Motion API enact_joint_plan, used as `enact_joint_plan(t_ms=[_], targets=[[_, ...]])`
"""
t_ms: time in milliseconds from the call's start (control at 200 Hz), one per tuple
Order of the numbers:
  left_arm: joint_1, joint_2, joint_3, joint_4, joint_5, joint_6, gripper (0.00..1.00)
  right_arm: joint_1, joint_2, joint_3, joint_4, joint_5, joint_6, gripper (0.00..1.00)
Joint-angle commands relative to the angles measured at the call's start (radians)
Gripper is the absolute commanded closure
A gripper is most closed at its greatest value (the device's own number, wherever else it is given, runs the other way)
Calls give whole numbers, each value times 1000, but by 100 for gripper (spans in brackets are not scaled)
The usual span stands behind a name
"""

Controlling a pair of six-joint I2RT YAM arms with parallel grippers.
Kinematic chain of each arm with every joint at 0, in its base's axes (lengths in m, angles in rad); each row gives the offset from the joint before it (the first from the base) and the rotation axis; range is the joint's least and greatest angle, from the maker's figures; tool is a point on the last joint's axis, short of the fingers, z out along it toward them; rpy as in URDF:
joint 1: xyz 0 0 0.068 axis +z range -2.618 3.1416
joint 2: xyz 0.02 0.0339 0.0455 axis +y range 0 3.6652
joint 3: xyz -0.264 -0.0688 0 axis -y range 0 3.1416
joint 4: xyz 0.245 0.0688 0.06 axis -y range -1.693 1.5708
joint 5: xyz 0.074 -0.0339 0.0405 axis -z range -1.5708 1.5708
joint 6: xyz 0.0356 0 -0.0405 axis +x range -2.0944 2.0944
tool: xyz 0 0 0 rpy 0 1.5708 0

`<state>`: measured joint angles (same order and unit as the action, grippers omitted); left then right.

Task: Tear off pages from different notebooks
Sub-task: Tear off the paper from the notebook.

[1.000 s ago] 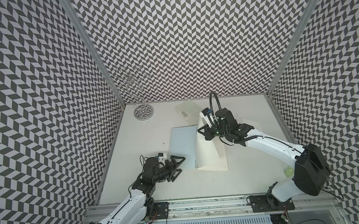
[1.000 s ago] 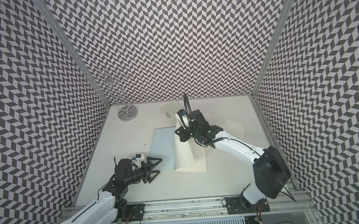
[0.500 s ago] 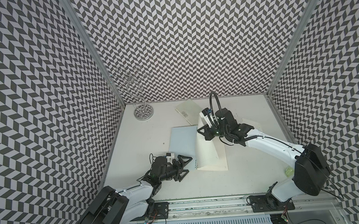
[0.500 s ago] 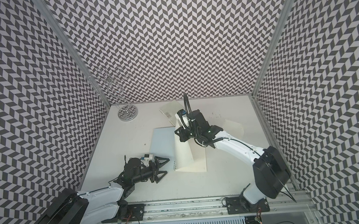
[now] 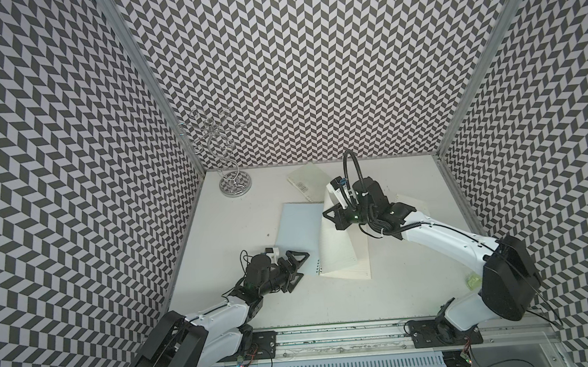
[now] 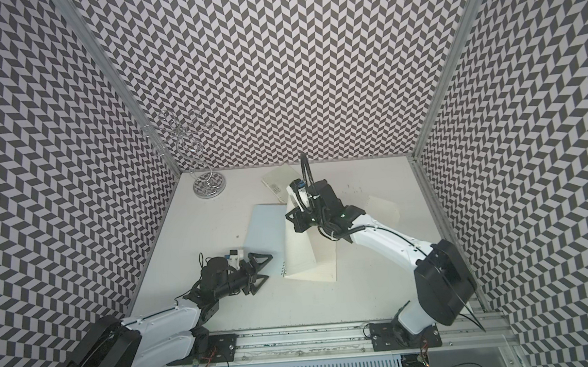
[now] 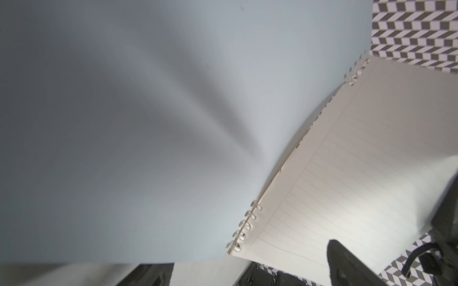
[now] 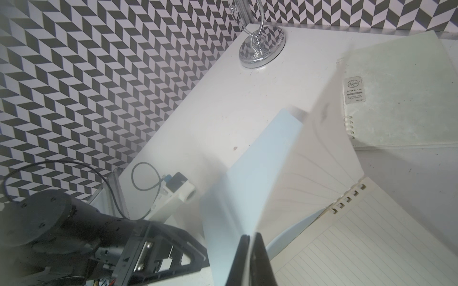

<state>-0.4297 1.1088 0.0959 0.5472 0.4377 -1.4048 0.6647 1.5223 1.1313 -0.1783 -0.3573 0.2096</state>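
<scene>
The larger notebook lies open mid-table in both top views, its bluish cover (image 5: 297, 226) flipped left and the lined pages (image 5: 348, 265) to the right. My right gripper (image 5: 328, 215) is shut on the far edge of one page (image 8: 314, 161), holding it up off the stack; the black jaws (image 8: 250, 247) pinch the sheet. My left gripper (image 5: 303, 265) is open at the cover's near corner, just short of the wire rings (image 7: 245, 227). The smaller notebook (image 5: 306, 181) lies closed at the back. One loose page (image 5: 409, 203) lies to the right.
A silver wire stand (image 5: 234, 181) stands in the back left corner. A small green thing (image 5: 473, 281) lies by the right arm's base. Patterned walls close in the table on three sides.
My left arm has folded down but kept its open gripper at the cover's near corner. The right gripper and the lifted page have stayed put.
</scene>
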Motion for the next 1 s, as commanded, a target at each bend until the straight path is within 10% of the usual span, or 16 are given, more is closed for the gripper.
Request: enact_joint_plan(t_ms=[0, 616, 996], targets=[[121, 20, 30, 33, 4, 145, 10, 1, -56, -29, 55, -4, -6, 95], [373, 273, 262, 131, 369, 516, 2, -27, -74, -91, 65, -33, -54, 95], [420, 421, 284, 395, 512, 439, 8, -67, -122, -141, 45, -80, -129, 95]])
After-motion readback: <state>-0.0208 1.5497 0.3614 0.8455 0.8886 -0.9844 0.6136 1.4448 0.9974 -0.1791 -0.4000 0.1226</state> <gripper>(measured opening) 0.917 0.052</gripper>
